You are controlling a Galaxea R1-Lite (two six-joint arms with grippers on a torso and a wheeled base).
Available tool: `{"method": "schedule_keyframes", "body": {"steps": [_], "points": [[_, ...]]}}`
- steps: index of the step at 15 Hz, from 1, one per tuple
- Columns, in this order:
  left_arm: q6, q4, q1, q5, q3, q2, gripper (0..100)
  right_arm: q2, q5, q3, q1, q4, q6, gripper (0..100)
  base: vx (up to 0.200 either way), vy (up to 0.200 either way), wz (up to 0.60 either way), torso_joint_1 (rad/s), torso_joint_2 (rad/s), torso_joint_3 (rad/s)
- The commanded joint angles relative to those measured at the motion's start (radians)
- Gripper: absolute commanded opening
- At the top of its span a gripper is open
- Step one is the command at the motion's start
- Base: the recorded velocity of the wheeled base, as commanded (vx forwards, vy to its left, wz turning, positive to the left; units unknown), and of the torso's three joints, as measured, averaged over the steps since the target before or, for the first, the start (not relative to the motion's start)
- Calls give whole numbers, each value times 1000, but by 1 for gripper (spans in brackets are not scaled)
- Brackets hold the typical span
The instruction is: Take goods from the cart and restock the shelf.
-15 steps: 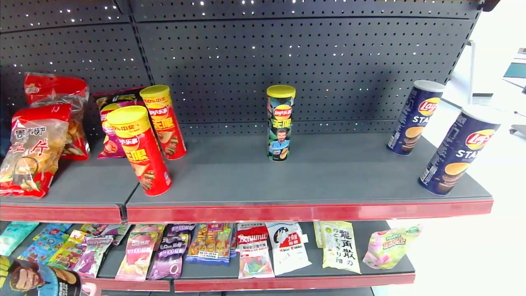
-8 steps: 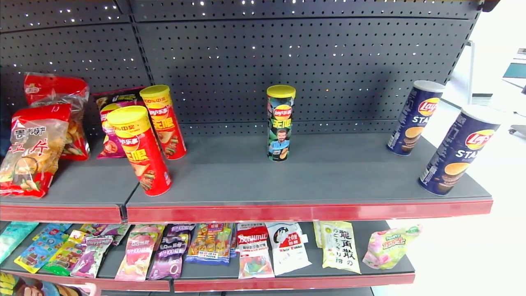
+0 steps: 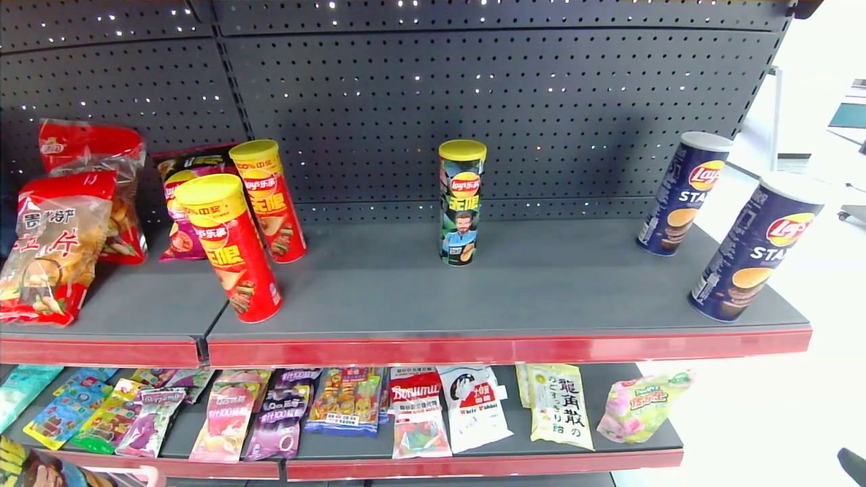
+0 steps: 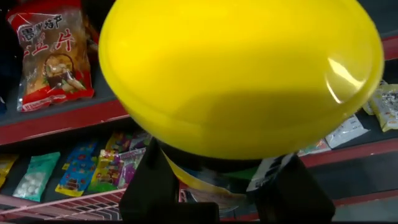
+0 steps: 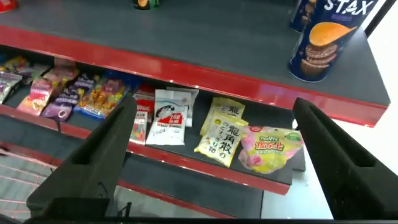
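My left gripper (image 4: 221, 186) is shut on a chip can with a yellow lid (image 4: 242, 74), its dark fingers on either side of the can's body below the lid. The same can (image 3: 27, 467), printed with a man's picture, pokes in at the lower left corner of the head view, below the shelf. A matching can (image 3: 462, 203) stands upright mid-shelf on the upper shelf (image 3: 507, 348). My right gripper (image 5: 217, 162) is open with nothing in it, facing the lower shelf's snack packets (image 5: 227, 134).
Two red cans (image 3: 230, 247) and snack bags (image 3: 54, 247) fill the upper shelf's left; two blue cans (image 3: 758, 247) stand at its right end. Bare shelf lies either side of the middle can. A wire cart rim (image 4: 62, 205) sits below the left gripper.
In the head view the held can has sunk lower at the bottom left corner, with less of it showing. The goods on the shelves have not moved.
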Motion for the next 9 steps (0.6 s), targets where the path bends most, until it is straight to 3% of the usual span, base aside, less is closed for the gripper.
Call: {"method": "schedule_keyframes", "body": {"steps": [1,3,8,9], "points": [[4,2,0,3,-18,32,0,72,-11,-42,-4,-1,-20,100,0,0,0,0,0,0],[21,1,0,3,-18,28,0,124,-10,-44,-1,-8,-81,100,0,0,0,0,0,0],[23,1,-1,-6,-18,25,0,164,-10,-41,3,-10,-87,100,200,0,0,-7,1,3],[23,1,-3,-11,-18,23,0,178,-7,-45,5,-10,-103,100,0,0,0,0,0,0]]}}
